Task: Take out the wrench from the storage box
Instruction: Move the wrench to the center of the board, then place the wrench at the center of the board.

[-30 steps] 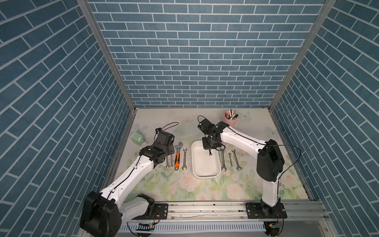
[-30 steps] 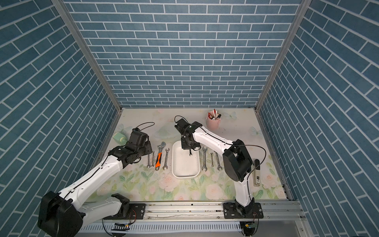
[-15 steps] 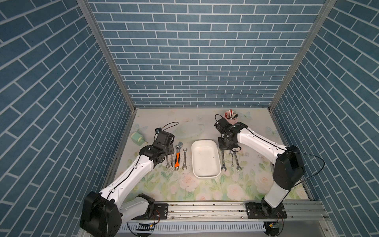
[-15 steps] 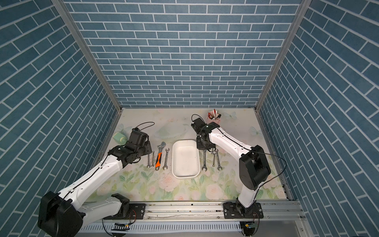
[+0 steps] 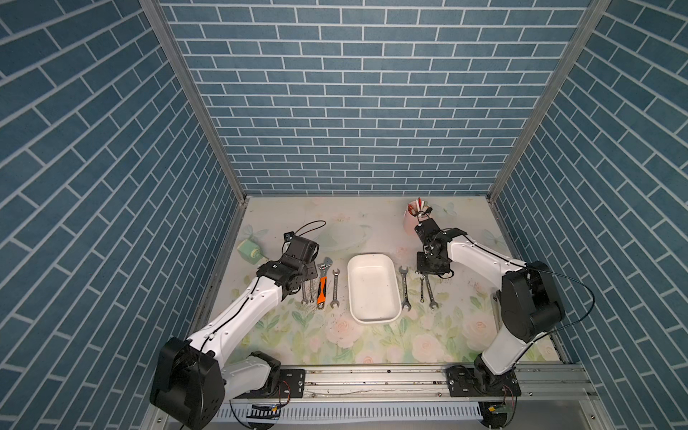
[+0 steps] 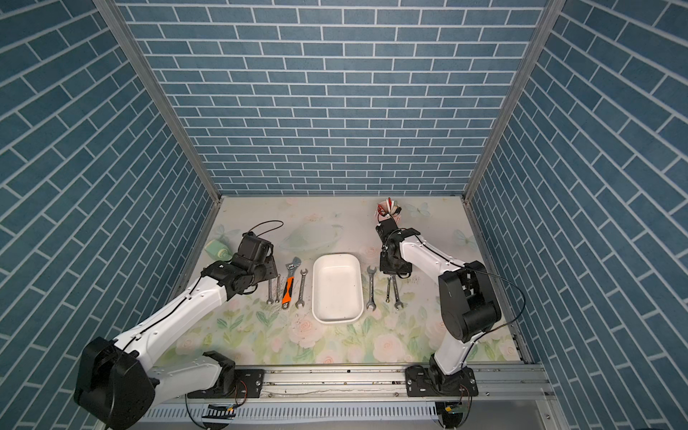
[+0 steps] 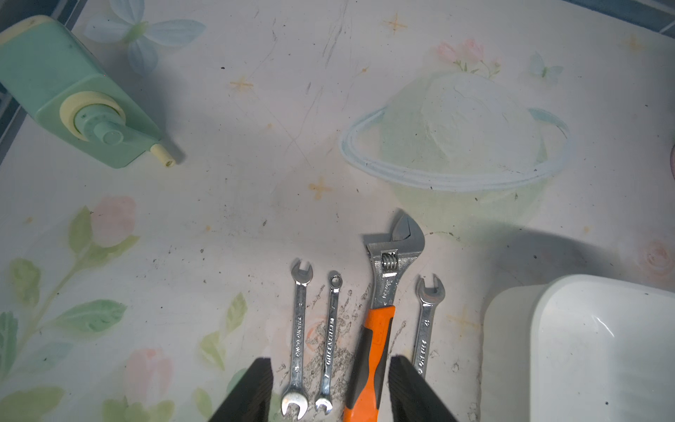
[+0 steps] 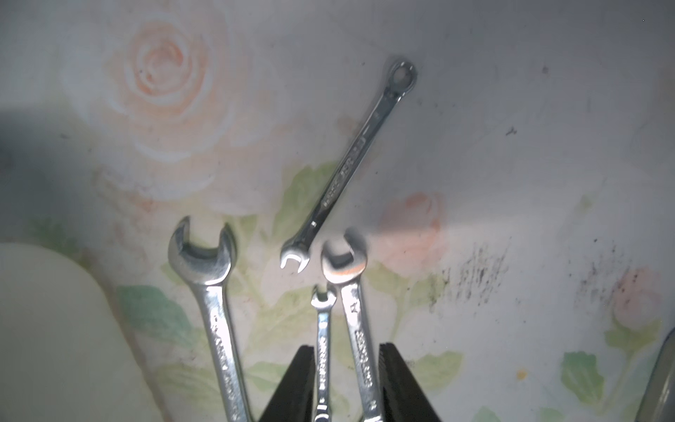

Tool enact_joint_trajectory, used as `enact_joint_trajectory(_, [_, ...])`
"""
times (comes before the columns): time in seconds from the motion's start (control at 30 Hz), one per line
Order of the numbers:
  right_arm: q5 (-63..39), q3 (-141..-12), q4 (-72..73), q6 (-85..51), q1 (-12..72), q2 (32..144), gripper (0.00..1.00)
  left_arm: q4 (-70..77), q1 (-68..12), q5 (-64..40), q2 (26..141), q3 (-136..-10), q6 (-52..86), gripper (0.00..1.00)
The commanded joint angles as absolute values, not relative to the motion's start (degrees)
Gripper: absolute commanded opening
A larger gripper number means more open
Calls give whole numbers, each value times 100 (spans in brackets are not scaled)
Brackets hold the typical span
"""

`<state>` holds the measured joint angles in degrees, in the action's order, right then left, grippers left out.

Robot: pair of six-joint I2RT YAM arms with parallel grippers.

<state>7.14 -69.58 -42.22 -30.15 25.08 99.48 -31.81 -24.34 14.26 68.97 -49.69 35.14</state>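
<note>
Small chrome combination wrench (image 8: 347, 168) lies askew on the floral-printed desk (image 8: 511, 146), outside the shallow white plastic storage box (image 5: 372, 288), which is empty in both top views; its open end sits just beside the heads of three other chrome wrenches (image 8: 217, 310) in a row. Right claw (image 8: 347, 365) hangs low over that row, jaws spread, pinching nothing, two shafts showing between them; left claw (image 7: 330, 391), likewise spread and empty, hovers on the box's other side. Judged risk: the right claw, closing or withdrawing carelessly, catches a shaft and scatters the row.

Jaws apart: left pincer (image 7: 330, 360), right pincer (image 8: 347, 347)
</note>
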Motion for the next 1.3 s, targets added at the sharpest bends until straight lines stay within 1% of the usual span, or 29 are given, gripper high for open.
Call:
enact_joint_trajectory(0.0, [555,-7082,-3739,-2938,2267,10274,39,-3201,-2406,1494,6942,-5115,3538,57])
enact_joint_trajectory(0.07, [522,-7213,-3592,-2927,2149,10515,43,-3199,-2402,1503,6964,-5106,3535,57])
enact_joint_trajectory(0.13, [422,-7389,-3530,-2891,2080,10788,44,-3191,-2404,1526,6977,-5098,3534,57])
enact_joint_trajectory(0.47, [329,-8092,-3571,-2847,1951,11627,44,-3197,-2406,1591,7024,-5089,3513,57])
enact_joint_trajectory(0.6, [360,-8191,-3656,-2839,1951,11802,34,-3196,-2407,1600,7032,-5106,3499,57])
enact_joint_trajectory(0.67, [336,-8177,-3673,-2822,1951,11812,23,-3199,-2402,1604,7035,-5120,3503,57])
enact_joint_trajectory(0.77, [223,-8074,-3675,-2786,1975,11756,17,-3200,-2401,1617,7020,-5123,3494,57])
enact_joint_trajectory(0.93, [118,-7762,-3639,-2786,2170,11521,14,-3181,-2403,1592,7027,-5111,3505,57])
enact_joint_trajectory(1.27, [-25,-7199,-3542,-3180,2746,10977,14,-3155,-2405,1528,7002,-5071,3509,57])
